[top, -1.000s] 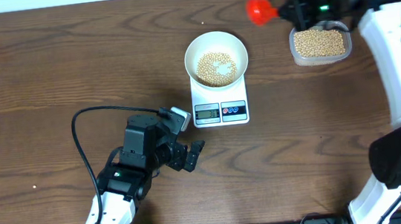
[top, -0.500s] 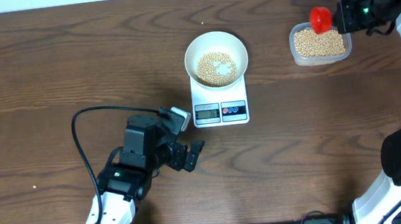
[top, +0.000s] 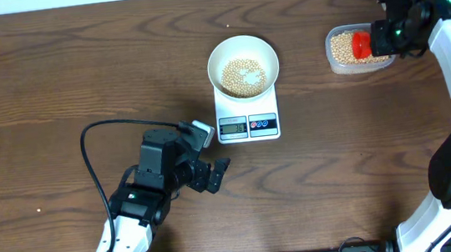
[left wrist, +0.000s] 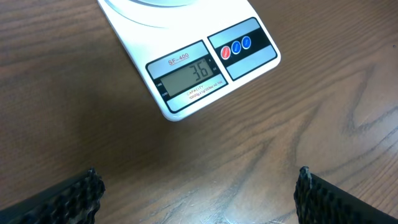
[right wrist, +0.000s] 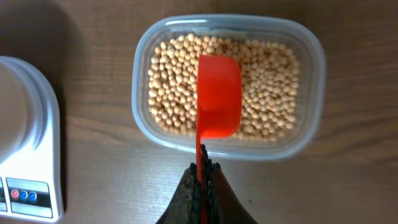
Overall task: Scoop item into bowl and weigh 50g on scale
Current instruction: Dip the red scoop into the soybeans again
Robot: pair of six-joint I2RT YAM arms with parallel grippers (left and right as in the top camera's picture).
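Observation:
The white bowl (top: 242,64) sits on the white scale (top: 247,112) and holds a layer of beige beans (top: 242,76). The scale display (left wrist: 187,73) reads 36 in the left wrist view. My right gripper (top: 385,34) is shut on the handle of a red scoop (right wrist: 218,96), whose cup hangs on its side above the beans (right wrist: 267,93) in a clear plastic tub (top: 359,49). The scoop (top: 361,44) also shows in the overhead view. My left gripper (top: 218,174) is open and empty, low over the table just in front of the scale; its fingertips (left wrist: 81,193) frame bare wood.
A black cable (top: 101,143) loops over the table left of my left arm. The scale's edge (right wrist: 28,143) shows at the left of the right wrist view. The table's back edge runs just behind the tub.
My right gripper carried the red scoop from between the bowl and the tub rightward to over the tub. The left arm has not moved.

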